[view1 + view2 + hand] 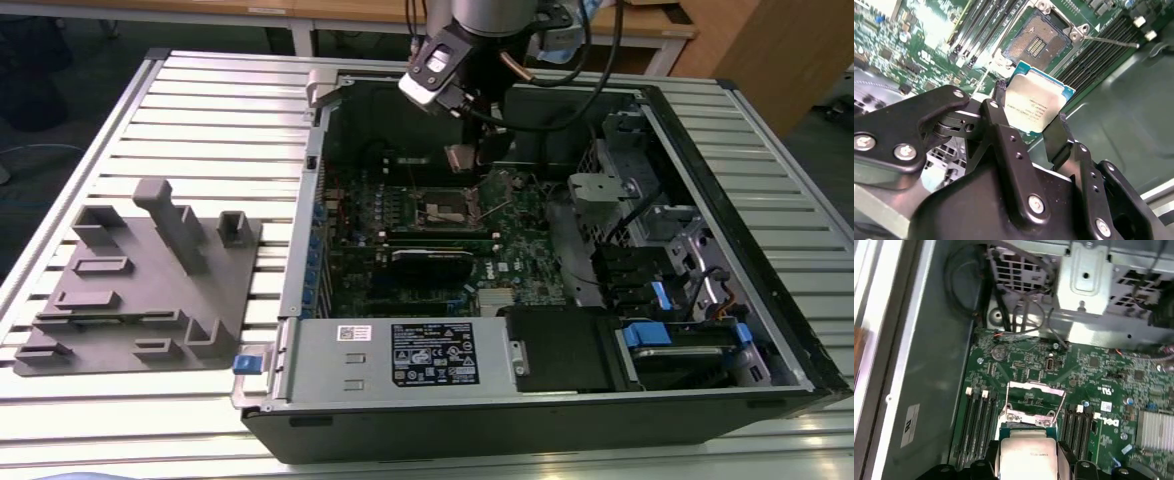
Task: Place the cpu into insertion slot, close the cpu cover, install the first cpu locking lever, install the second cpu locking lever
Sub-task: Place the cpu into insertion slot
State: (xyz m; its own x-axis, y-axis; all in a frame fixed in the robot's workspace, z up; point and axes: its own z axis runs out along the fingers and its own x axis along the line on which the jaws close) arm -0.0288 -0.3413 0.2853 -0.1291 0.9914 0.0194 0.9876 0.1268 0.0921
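Quick read on where you're at: your gripper [1030, 111] is clamped on the cpu [1040, 97], with the fingers [1056, 137] pinching two opposite edges. That makes sense to me. Holding it by the edges leaves the underside free and the metal top untouched, so the chip can go down flat. In the exterior view it hangs in the upper middle of the frame, inside the open case [316, 180], up in the air and clear of the motherboard [527, 255]. Not seated yet.

The insertion slot [1036, 42] is bare, with the dark centre showing and nothing sitting in it. In the exterior view it's near the centre of the frame, just below the chip. The cpu cover [1026, 418] looks swung up off the socket, which I'd guess is why the slot is wide open from above. One thin locking lever [1109, 41] sticks out sideways over the memory slots [1094, 60], so it looks undone too.

Room-wise, straight above the socket is open air. The tighter bits:
- The memory slots flank the socket on both sides.
- A black card [434, 258] sits just below it in the exterior frame.
- The metal drive cage [597, 190] is off to the exterior view's right.
- The case's back wall runs along the top of the frame, near the arm.

The fingers poke past the chip's edges, so I'd say the socket rim is where clearance gets thinnest.
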